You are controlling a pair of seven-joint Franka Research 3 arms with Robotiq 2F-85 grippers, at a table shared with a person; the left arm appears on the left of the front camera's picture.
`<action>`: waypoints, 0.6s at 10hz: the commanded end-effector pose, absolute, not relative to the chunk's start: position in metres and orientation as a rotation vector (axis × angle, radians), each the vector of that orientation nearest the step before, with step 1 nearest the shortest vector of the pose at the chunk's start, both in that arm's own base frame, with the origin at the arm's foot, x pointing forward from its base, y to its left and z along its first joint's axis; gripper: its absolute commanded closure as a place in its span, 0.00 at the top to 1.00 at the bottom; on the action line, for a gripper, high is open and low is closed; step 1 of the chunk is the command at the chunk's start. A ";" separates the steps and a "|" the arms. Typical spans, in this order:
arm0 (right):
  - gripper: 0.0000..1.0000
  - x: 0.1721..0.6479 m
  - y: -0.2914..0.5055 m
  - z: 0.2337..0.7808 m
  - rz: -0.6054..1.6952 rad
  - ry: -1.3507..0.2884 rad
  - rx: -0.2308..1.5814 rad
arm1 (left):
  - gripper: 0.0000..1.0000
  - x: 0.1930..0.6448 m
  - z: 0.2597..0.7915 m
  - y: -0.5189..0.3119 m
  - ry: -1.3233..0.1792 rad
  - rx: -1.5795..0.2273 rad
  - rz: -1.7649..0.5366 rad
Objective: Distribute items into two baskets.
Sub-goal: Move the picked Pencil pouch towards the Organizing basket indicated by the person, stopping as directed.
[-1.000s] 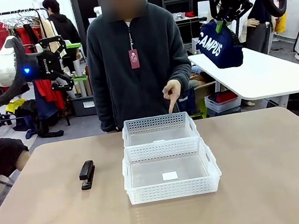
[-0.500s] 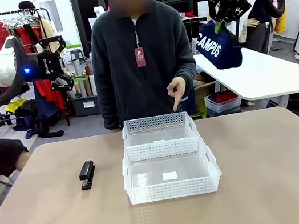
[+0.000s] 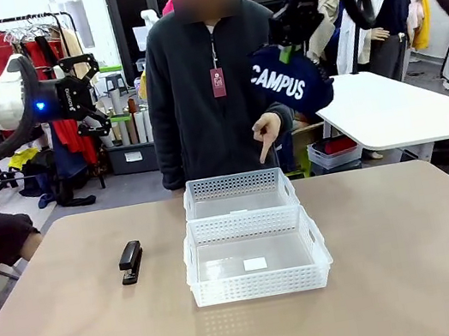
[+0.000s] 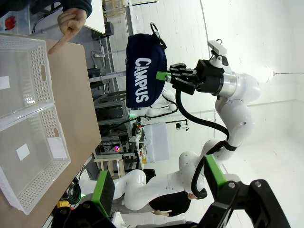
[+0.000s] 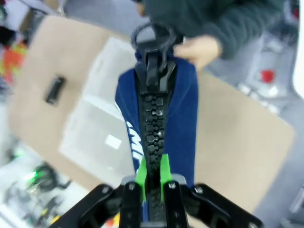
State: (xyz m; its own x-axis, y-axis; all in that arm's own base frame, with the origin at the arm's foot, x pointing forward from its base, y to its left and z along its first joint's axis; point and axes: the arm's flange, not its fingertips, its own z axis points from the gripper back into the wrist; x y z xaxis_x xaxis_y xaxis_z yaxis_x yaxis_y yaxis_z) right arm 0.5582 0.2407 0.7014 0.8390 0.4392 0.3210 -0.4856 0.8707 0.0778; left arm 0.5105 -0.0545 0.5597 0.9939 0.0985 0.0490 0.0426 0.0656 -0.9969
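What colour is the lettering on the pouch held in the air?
White, on the navy CAMPUS pouch; clearest in the left wrist view.

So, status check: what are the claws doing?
Right claw shut on pouch, held high. Left claw open, raised. Stapler on table, left of near basket. Person's hand points at far basket.

Two baskets are sitting out: far basket [image 3: 236,186], near basket [image 3: 261,284]. One pouch [image 3: 289,81] is hanging, one stapler [image 3: 131,262] is lying flat. Two grippers are showing: left gripper [image 3: 98,92], right gripper [image 3: 286,53]. One person [image 3: 203,93] is standing, one hand [image 3: 267,133] is pointing. One table [image 3: 414,256] is sitting under the baskets.
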 end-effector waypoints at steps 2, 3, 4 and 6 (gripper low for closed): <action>0.00 0.577 0.283 0.705 0.792 -0.337 0.065 | 1.00 0.508 0.560 -0.053 -0.116 -1.499 0.040; 0.00 0.576 0.299 0.698 0.923 -0.322 0.029 | 1.00 0.508 0.560 -0.053 -0.116 -1.499 0.040; 0.00 0.577 0.311 0.692 1.000 -0.339 0.008 | 1.00 0.508 0.560 -0.053 -0.116 -1.499 0.040; 0.00 0.581 0.327 0.675 1.149 -0.365 -0.015 | 1.00 0.508 0.560 -0.053 -0.116 -1.499 0.040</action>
